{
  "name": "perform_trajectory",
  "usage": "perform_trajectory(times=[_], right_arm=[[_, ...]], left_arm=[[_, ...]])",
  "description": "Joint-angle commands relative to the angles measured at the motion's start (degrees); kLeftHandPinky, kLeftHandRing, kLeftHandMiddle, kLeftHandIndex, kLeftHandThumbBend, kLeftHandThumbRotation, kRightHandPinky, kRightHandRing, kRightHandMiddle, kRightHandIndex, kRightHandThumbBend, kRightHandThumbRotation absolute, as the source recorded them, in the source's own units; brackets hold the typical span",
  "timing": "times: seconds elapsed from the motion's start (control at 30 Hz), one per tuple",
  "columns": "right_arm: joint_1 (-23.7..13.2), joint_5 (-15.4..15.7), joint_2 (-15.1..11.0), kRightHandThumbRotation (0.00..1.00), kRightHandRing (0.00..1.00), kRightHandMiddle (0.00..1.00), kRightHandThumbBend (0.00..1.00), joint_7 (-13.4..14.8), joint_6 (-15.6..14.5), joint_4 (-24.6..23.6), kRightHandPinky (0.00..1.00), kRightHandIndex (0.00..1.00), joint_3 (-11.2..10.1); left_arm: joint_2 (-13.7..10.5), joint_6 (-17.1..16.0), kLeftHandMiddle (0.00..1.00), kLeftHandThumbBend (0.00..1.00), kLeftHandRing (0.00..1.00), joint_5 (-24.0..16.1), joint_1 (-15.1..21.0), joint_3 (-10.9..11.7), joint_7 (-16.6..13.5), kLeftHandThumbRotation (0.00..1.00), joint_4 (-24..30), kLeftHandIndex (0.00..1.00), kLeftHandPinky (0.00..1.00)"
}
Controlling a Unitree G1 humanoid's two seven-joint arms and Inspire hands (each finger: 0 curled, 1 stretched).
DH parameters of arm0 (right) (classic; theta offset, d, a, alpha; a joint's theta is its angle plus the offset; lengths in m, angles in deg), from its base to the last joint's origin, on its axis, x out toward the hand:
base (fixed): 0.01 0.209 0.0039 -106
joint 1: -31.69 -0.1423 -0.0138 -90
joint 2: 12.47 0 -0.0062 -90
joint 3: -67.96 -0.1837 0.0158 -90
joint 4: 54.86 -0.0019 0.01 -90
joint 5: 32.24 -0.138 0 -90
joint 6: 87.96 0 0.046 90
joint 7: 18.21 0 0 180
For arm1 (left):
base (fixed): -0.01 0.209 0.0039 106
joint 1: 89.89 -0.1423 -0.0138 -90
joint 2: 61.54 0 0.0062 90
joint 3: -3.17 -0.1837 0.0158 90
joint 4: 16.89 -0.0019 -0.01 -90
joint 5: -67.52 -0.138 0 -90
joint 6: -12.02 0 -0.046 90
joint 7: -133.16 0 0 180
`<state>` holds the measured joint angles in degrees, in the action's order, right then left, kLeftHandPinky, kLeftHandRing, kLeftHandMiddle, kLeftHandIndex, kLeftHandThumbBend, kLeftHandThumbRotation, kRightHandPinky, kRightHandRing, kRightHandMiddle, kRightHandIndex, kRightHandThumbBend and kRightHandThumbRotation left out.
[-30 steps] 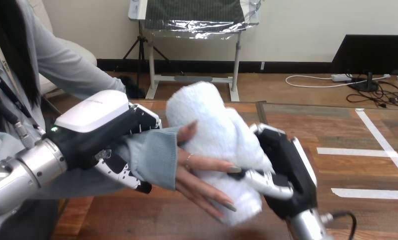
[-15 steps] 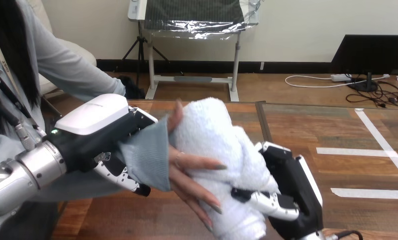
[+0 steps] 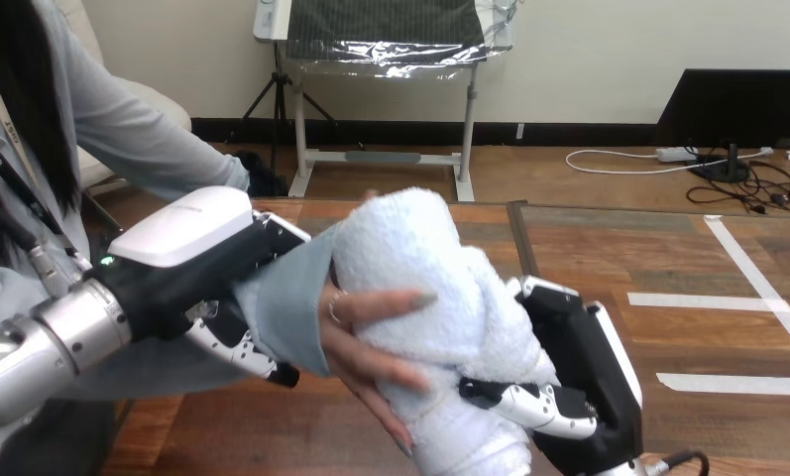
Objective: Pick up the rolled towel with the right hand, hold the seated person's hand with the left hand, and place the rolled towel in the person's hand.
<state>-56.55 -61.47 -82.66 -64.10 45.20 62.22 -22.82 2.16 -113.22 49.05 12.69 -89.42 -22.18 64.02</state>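
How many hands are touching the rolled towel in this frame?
2. The robot's right hand clasps the rolled towel at its lower right; the person's hand wraps its left side. The left hand is curled round the person's wrist instead.

Fluffy terry-cloth rolled towel (image 3: pixel 425 278); glossy wooden table (image 3: pixel 658 258).

One rolled towel (image 3: pixel 420 258), one person's hand (image 3: pixel 366 342), two robot hands (image 3: pixel 187 253) (image 3: pixel 581 362), one table (image 3: pixel 668 253)
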Motion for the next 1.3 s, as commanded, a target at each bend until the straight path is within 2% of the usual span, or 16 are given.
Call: perform_trajectory(times=[0.0, 0.67, 1.27], right_arm=[[-2.8, -0.5, 3.5, 0.00, 0.22, 0.31, 0.64, -1.9, 0.1, -5.3, 0.13, 0.32, 3.2], [-3.7, 0.2, 3.1, 0.00, 0.22, 0.33, 0.60, -0.8, -0.1, -4.3, 0.13, 0.33, 3.1], [-3.6, 0.4, 2.7, 0.00, 0.23, 0.34, 0.59, 0.9, -2.2, -5.6, 0.14, 0.34, 3.0]], left_arm=[[0.6, -0.7, 0.44, 0.88, 0.39, 0.9, 6.4, 0.3, -1.1, 0.00, -0.9, 0.45, 0.33], [1.0, -0.5, 0.43, 0.89, 0.39, 0.6, 6.6, 0.1, -0.9, 0.00, -0.8, 0.45, 0.33], [1.3, -0.2, 0.44, 0.89, 0.39, 0.8, 6.3, 0.1, -1.1, 0.00, -0.2, 0.45, 0.33]])
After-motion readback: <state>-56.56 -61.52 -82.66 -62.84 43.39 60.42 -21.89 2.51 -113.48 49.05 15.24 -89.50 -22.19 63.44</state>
